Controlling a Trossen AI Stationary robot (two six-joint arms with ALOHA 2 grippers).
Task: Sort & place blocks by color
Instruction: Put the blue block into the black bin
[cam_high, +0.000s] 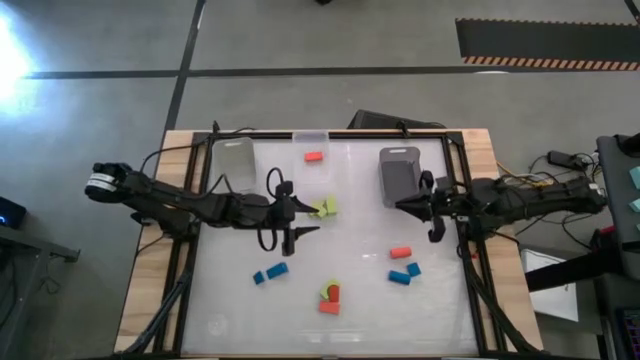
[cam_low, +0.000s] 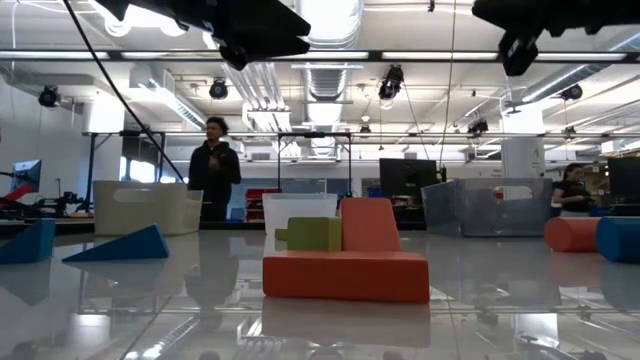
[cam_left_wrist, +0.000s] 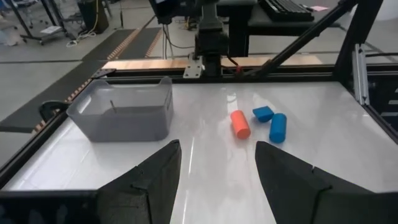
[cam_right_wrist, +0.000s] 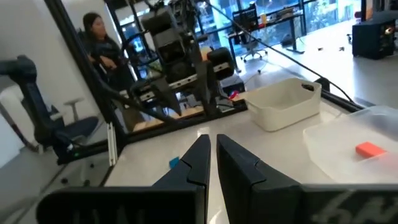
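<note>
My left gripper (cam_high: 305, 215) (cam_left_wrist: 217, 155) hangs open and empty above the table's middle. Two lime green blocks (cam_high: 325, 207) lie on the table just past its fingertips and do not show in its wrist view. My right gripper (cam_high: 405, 205) (cam_right_wrist: 211, 146) is shut and empty, raised beside the grey bin (cam_high: 398, 175). An orange block (cam_high: 313, 157) lies in the clear bin (cam_high: 311, 138). Blue blocks (cam_high: 270, 271) lie near left. An orange cylinder (cam_high: 400, 252) and blue blocks (cam_high: 405, 274) lie near right. An orange and green cluster (cam_high: 329, 297) (cam_low: 345, 275) sits near the front.
A pale bin (cam_high: 233, 165) stands at the far left, the clear bin at the far middle and the grey bin at the far right. A dark frame (cam_high: 470, 300) rims the white table. People stand in the room beyond the table (cam_low: 213, 165).
</note>
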